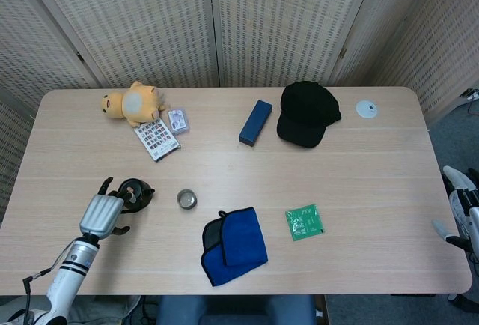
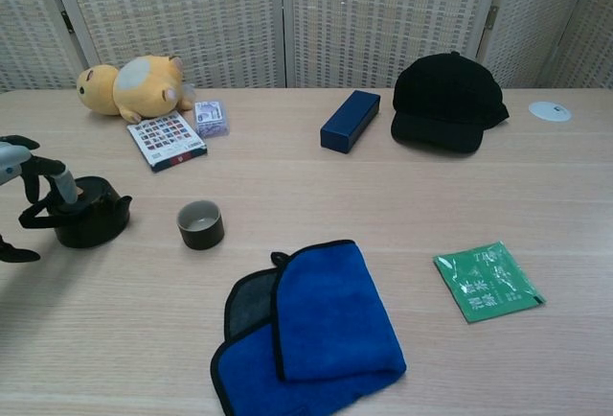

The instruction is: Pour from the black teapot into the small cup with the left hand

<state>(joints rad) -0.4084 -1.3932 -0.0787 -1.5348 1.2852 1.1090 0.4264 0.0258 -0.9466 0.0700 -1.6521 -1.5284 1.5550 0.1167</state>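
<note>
The black teapot [image 1: 137, 192] stands upright near the table's front left, and the chest view shows it [image 2: 91, 222] with its spout toward the small cup. The small dark cup [image 1: 186, 199] sits upright just right of it, empty in the chest view [image 2: 200, 225]. My left hand [image 1: 102, 214] is at the teapot's handle side. In the chest view the left hand [image 2: 27, 172] has its fingers spread over the handle and lid, with the thumb low on the table, not closed. My right hand [image 1: 462, 209] hangs off the table's right edge, fingers apart, holding nothing.
A blue cloth [image 1: 234, 244] lies folded at the front centre, with a green packet [image 1: 304, 222] to its right. Further back are a black cap [image 1: 307, 113], a navy box [image 1: 256, 122], a plush toy [image 1: 133, 102], a card booklet [image 1: 157, 138] and a white disc [image 1: 366, 108].
</note>
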